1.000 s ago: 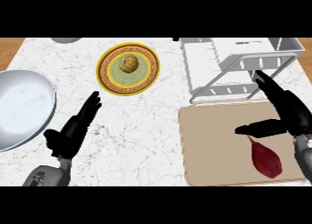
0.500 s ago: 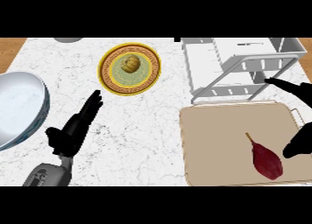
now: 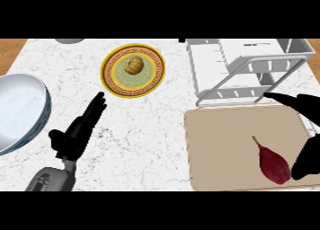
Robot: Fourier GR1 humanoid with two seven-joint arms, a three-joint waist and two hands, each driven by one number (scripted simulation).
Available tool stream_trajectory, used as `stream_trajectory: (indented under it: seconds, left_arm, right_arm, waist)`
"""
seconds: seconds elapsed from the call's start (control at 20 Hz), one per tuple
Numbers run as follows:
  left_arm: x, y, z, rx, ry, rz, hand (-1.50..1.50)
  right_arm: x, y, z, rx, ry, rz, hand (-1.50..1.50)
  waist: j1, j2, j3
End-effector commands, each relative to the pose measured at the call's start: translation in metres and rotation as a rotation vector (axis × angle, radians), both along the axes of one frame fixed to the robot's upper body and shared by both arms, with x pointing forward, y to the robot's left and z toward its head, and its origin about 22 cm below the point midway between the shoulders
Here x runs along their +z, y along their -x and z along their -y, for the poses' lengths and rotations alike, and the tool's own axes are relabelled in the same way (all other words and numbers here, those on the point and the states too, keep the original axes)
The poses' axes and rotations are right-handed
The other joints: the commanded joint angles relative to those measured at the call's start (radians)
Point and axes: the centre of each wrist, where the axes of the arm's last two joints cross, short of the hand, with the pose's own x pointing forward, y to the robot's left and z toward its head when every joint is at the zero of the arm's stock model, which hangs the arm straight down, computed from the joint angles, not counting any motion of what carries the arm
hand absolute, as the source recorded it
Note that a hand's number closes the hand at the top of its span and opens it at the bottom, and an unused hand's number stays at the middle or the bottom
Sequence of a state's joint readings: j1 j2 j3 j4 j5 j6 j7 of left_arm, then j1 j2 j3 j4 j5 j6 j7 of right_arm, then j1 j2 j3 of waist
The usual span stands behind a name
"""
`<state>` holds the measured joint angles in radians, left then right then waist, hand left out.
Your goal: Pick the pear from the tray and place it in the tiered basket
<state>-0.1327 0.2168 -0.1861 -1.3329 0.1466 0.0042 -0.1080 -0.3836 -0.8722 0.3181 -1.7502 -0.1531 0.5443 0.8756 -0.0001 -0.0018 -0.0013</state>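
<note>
White marble counter: dark red pear point(image 3: 273, 164) on beige tray point(image 3: 222, 134), stem up-left, touching right hand point(image 3: 310, 152), fingers spread around it; left hand point(image 3: 76, 132) open, well apart; wire basket point(image 3: 246, 67) just beyond.

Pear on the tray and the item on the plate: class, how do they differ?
The pear is dark red; the item on the plate is yellow-brown. The pear is long and tapered with a stem; the other is short and rounded. The pear lies on a tan tray; the other on a patterned plate. Neither is held.
</note>
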Motion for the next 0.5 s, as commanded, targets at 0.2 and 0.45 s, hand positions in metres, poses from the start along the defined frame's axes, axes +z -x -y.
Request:
stream_trajectory:
  seconds: [0.2,0.45]
  left_arm:
    - [0.011,0.006,-0.004,0.002,0.001,-0.006,0.00]
    - [0.017,0.000,-0.005,-0.005,-0.001,0.003,0.00]
  right_arm:
    - [-0.017,0.020,-0.001,-0.068,0.185,0.025,-1.50]
    - [-0.056,0.003,-0.003,-0.117,0.207,-0.091,-1.50]
  waist:
    - [-0.003,-0.001,0.001]
    - [0.008,0.003,0.001]
